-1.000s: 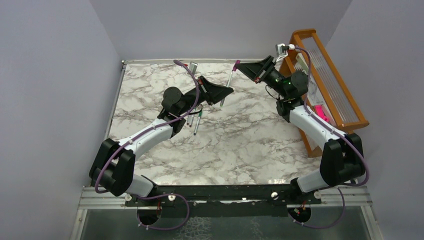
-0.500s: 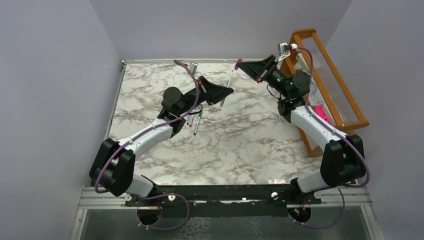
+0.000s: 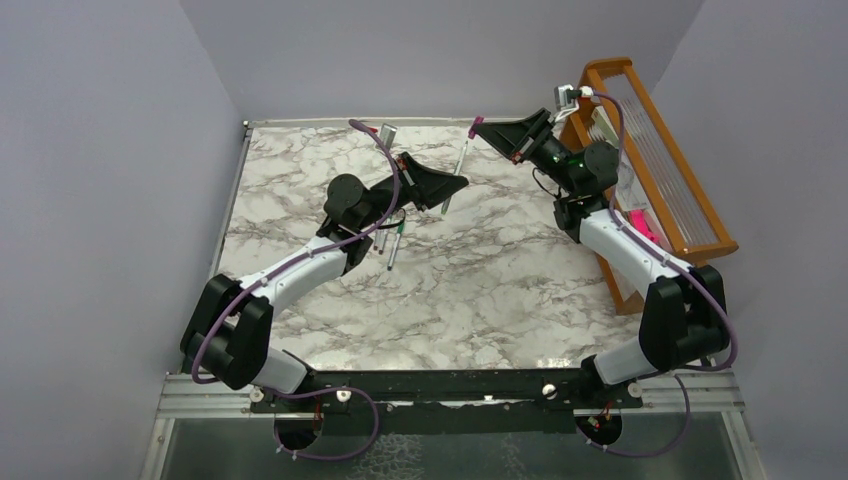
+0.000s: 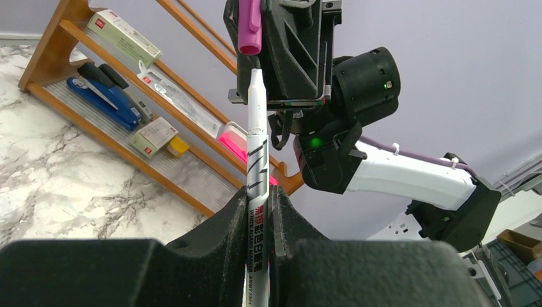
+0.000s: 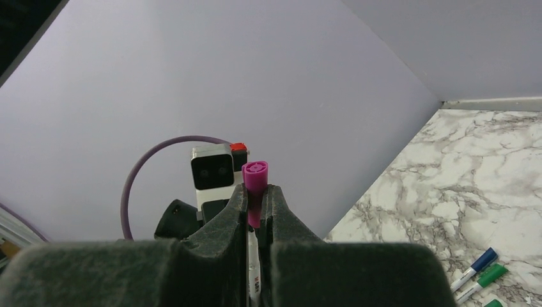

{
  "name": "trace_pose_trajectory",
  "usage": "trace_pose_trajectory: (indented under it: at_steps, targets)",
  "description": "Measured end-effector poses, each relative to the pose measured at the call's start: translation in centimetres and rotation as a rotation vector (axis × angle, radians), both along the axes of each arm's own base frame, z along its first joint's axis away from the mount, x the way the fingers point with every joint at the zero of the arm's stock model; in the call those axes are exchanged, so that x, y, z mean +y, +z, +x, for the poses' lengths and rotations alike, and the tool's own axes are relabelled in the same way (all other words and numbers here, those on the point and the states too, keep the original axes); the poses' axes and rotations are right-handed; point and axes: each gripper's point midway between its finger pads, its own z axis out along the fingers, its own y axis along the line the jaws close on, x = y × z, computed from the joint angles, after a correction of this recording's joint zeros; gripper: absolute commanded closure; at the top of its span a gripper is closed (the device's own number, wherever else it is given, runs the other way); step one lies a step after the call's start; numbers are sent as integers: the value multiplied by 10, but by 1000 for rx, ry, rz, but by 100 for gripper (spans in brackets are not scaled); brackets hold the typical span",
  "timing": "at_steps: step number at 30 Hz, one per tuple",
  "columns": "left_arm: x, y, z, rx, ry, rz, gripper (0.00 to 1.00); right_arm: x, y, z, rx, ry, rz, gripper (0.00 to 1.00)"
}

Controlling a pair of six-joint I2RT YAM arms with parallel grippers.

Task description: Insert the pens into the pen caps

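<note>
Pen (image 4: 255, 160) first, Ben: where is it?

Up off the marble table (image 3: 480, 270), Ana, pinched low on its barrel by the left gripper (image 4: 259, 204). Those jaws stand only the barrel's width apart.

And the cap?

The magenta cap (image 4: 249, 29) is clamped in the right gripper (image 5: 255, 198), whose jaws are all but closed on it. The cap's closed end pokes out past the fingers.

How do the two lie?

In the top view the cap sits at about one o'clock from the left gripper. The pen's long axis runs from seven to one, straight toward it. From the left wrist the cap hangs at twelve o'clock, its open mouth just over the tapered tip. I cannot tell whether they touch or fall just short.

Which arm closes the gap?

Either could. I judge the left need only push along the barrel.

How does the pen look?

It is slim and white-grey, with black print, slanted stripes and a pale cone at the tip. More pens (image 3: 390, 245) lie on the table between seven and eight o'clock of the left gripper.
</note>
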Motion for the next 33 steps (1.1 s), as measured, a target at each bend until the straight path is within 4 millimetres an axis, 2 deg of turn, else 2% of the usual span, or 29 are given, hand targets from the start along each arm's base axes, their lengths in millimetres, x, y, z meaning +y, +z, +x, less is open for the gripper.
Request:
trace_pose_trajectory:
  at_steps: [33]
  targets:
    - [-4, -7, 3, 9, -19, -6, 100, 1, -3, 3, 5, 5, -4, 99]
